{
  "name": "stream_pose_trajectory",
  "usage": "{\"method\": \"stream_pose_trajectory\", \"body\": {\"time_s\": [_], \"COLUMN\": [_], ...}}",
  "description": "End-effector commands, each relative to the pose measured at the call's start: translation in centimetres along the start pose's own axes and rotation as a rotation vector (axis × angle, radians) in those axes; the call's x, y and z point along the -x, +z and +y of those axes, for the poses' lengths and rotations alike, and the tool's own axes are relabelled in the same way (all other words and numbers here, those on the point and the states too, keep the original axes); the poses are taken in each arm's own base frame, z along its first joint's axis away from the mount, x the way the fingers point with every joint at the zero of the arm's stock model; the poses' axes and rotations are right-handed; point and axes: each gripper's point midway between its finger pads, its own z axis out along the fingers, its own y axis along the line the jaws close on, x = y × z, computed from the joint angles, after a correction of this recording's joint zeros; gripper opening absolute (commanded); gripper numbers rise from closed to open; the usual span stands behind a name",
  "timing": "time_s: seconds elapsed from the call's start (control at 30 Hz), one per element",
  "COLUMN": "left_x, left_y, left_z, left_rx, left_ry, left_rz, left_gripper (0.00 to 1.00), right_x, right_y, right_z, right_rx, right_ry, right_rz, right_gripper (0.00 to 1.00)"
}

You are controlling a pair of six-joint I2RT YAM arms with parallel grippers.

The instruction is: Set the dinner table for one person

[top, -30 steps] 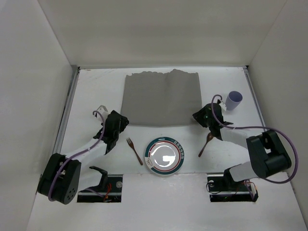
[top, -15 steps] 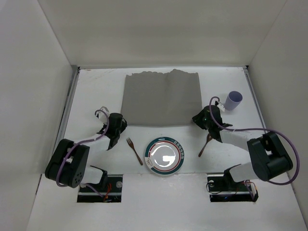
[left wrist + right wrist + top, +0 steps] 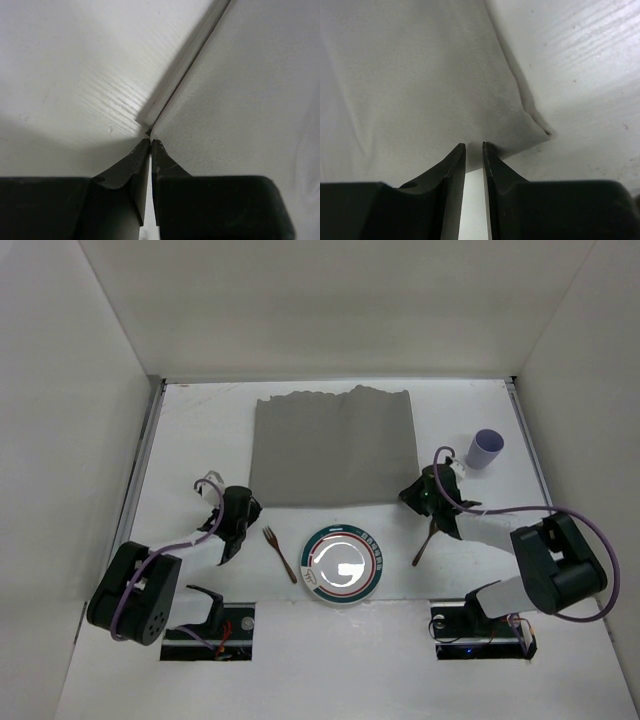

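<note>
Black-and-white arms (image 3: 190,540) with purple cables, black fingers (image 3: 125,172).

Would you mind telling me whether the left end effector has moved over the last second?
Yes. The left end effector has drawn back toward the near edge and slightly left, still at the grey cloth's near-left corner, judged against the fork, which stayed put.

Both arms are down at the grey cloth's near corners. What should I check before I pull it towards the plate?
1. Left gripper at the cloth near-left corner: ok.
2. Left hold on fabric: cannot tell; fingers look shut, no fabric seen between them.
3. Right gripper hold: cannot tell; narrow gap, tips at the near edge, inboard of the corner.
4. Pull path free: not ok; plate, fork and spoon lie just nearer.
5. Cup off the cloth: ok.
</note>
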Motion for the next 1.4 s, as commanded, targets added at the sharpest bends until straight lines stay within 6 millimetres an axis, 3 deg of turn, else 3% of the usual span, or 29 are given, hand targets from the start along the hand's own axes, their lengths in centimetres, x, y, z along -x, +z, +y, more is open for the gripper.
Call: {"method": "stream_pose_trajectory", "body": {"time_s": [0.0, 0.1, 0.3, 0.47, 0.53, 0.67, 0.83, 1.0, 1.17, 1.37], "left_x": [-0.5, -1.0, 0.9, 3.2, 4.7, 6.5, 6.5, 5.9, 5.3, 5.1], "left_y": [-0.8, -1.3, -2.0, -2.8, -3.2, -3.8, -3.7, -3.3, -2.5, -2.1], "left_z": [1.3, 1.7, 1.7, 1.1, 0.5, -1.1, -4.6, -6.4, -6.4, -6.7], "left_rx": [0.016, 0.021, 0.022, -0.004, -0.025, -0.062, -0.155, -0.199, -0.183, -0.183], "left_ry": [0.000, -0.004, -0.033, -0.074, -0.094, -0.092, -0.017, 0.001, 0.009, 0.010], "left_rz": [-0.008, 0.004, -0.046, -0.098, -0.134, -0.158, -0.145, -0.127, -0.109, -0.105], "left_gripper": [0.04, 0.04, 0.08, 0.21, 0.26, 0.30, 0.33, 0.34, 0.34, 0.35], "right_x": [-0.6, -1.0, -0.5, 0.0, -1.3, -5.9, -11.2, -12.6, -15.1, -15.9], "right_y": [-0.8, -1.4, -3.2, -6.0, -7.2, -9.4, -11.0, -10.5, -10.7, -10.4], "right_z": [0.1, -0.2, 0.3, 1.8, 2.7, 2.9, 2.8, 1.3, 0.7, 0.5], "right_rx": [0.014, 0.014, 0.048, 0.111, 0.158, 0.236, 0.280, 0.221, 0.221, 0.217], "right_ry": [0.006, 0.006, 0.008, -0.064, -0.140, -0.299, -0.369, -0.361, -0.391, -0.370], "right_rz": [0.005, 0.018, 0.003, -0.050, -0.035, 0.083, 0.257, 0.297, 0.383, 0.415], "right_gripper": [0.26, 0.27, 0.29, 0.43, 0.50, 0.62, 0.63, 0.62, 0.59, 0.44]}}
